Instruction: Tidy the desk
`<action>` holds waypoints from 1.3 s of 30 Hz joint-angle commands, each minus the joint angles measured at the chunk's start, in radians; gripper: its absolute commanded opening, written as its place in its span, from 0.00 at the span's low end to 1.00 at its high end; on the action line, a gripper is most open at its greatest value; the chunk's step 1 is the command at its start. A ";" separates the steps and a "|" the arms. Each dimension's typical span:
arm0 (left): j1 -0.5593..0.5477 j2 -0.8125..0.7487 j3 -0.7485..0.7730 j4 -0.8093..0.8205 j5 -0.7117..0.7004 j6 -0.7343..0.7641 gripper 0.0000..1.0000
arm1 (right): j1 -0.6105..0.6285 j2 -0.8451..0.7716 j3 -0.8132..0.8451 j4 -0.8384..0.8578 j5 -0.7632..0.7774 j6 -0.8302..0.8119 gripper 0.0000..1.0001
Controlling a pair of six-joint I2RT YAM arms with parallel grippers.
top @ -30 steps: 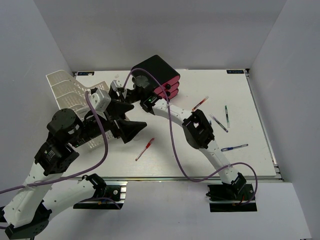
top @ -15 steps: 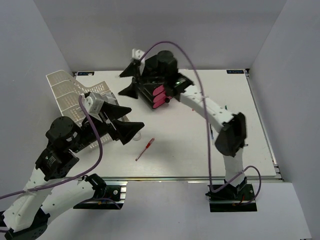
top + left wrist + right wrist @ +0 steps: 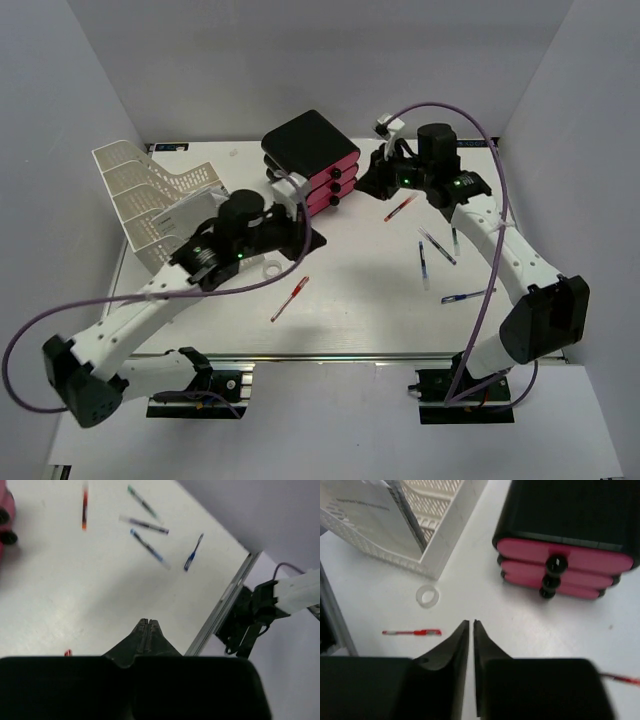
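Note:
The desk (image 3: 380, 310) is a white tabletop with a metal rail (image 3: 225, 605) along its front. My left gripper (image 3: 316, 240) hovers over its middle, shut with nothing in it, just right of a white tape ring (image 3: 270, 270) and above a red pen (image 3: 290, 298). In the left wrist view its fingertips (image 3: 148, 623) press together. My right gripper (image 3: 367, 187) hangs right of the black-and-pink drawer unit (image 3: 312, 160). Its jaws (image 3: 471, 625) are shut to a thin slit, empty, pointing towards the tape ring (image 3: 427, 596).
A white mesh tray (image 3: 150, 195) stands at the back left. A second red pen (image 3: 400, 208) lies right of the drawers. Several blue and green pens (image 3: 437, 246) lie scattered on the right side, one (image 3: 468, 296) nearer the front.
My left arm swung from the tray out to the desk's middle and its jaws shut. My right arm moved from over the drawer unit to its right side, jaws closing.

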 commanded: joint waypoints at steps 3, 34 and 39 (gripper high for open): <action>-0.004 0.103 -0.059 0.046 0.021 0.121 0.00 | -0.105 0.042 -0.011 -0.023 -0.204 0.169 0.41; 0.027 0.114 -0.240 0.108 -0.391 0.279 0.94 | -0.102 0.563 0.282 0.217 -0.082 0.508 0.68; 0.027 0.126 -0.236 0.106 -0.385 0.279 0.94 | -0.093 0.586 0.308 0.217 -0.074 0.511 0.68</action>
